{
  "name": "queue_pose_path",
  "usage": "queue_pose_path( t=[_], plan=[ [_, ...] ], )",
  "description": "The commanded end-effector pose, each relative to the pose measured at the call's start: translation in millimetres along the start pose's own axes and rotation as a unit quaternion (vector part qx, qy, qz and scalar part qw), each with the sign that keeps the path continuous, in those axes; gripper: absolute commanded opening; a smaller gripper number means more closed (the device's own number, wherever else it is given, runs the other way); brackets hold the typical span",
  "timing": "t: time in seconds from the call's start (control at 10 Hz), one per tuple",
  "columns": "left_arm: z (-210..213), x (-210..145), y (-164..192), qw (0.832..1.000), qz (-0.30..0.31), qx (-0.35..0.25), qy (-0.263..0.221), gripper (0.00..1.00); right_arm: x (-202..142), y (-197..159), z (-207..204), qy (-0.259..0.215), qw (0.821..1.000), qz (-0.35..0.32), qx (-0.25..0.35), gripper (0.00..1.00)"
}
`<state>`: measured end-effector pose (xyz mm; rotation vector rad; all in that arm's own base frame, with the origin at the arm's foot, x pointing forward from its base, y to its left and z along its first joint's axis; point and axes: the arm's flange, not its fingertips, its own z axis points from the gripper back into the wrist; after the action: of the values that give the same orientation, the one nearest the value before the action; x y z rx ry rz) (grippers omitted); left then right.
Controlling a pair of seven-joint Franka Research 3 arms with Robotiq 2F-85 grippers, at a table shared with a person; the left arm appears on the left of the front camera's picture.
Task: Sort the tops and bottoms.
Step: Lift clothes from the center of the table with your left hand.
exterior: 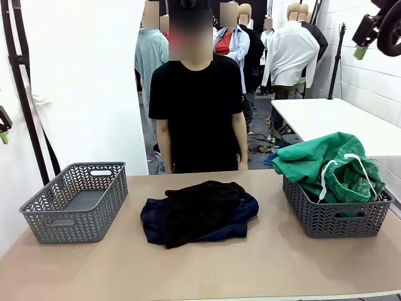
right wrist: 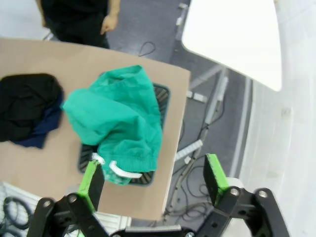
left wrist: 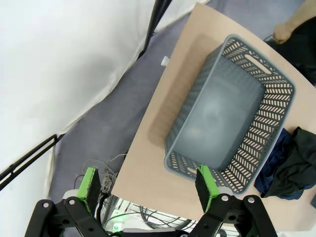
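Front view: the left tool [exterior: 3, 128] shows as a sliver at the left edge of the frame, held above the surface [exterior: 207, 269]; its opening cannot be judged here. The right tool [exterior: 369, 34] hangs high in the upper right corner, one green pad pointing down, well above everything. The bottoms [exterior: 326, 166] lie heaped in the right basket [exterior: 338, 219] at middle right, spilling over its far rim, with the white cord [exterior: 360, 164] looped across the front of the heap. A pile of dark clothes [exterior: 197, 213] sits at centre, and the left basket [exterior: 81, 219] stands at lower left. A person [exterior: 197, 106] stands at the far edge, arms down.

Left wrist view: the left tool [left wrist: 148, 186] looks down from high up, its fingers [left wrist: 90, 182] spread wide along the bottom edge with nothing between them. The left basket [left wrist: 266, 133] lies at centre right, well below. The dark clothes [left wrist: 289, 163] show at the right edge, and the person's hand [left wrist: 284, 32] at upper right.

Right wrist view: the right tool [right wrist: 153, 180] is also wide open and holds nothing. The bottoms [right wrist: 118, 113] lie left of centre, just above the tool's fingers [right wrist: 91, 182] in the frame but far beneath them, covering most of the right basket [right wrist: 160, 96]. The cord [right wrist: 121, 170] hangs at the heap's lower end. The dark clothes [right wrist: 27, 106] lie at the left edge.
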<state>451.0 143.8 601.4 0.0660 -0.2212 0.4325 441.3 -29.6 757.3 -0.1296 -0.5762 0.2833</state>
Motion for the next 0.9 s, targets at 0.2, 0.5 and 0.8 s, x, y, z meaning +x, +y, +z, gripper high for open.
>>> queue_pose_path(
  t=[0.2,0.5,0.8],
  plan=[
    [1,0,-1,1.000,0.009,0.000,-0.002,1.00,-95,-115,-19,0.051,0.986,-0.134,-0.080,1.00],
    [1,0,-1,1.000,0.009,0.000,-0.002,1.00,-175,-172,-80,0.102,0.968,-0.228,-0.030,1.00],
    [1,0,-1,1.000,0.009,0.000,-0.002,1.00,-195,-184,-86,0.125,0.965,-0.227,-0.032,1.00]
  ],
)
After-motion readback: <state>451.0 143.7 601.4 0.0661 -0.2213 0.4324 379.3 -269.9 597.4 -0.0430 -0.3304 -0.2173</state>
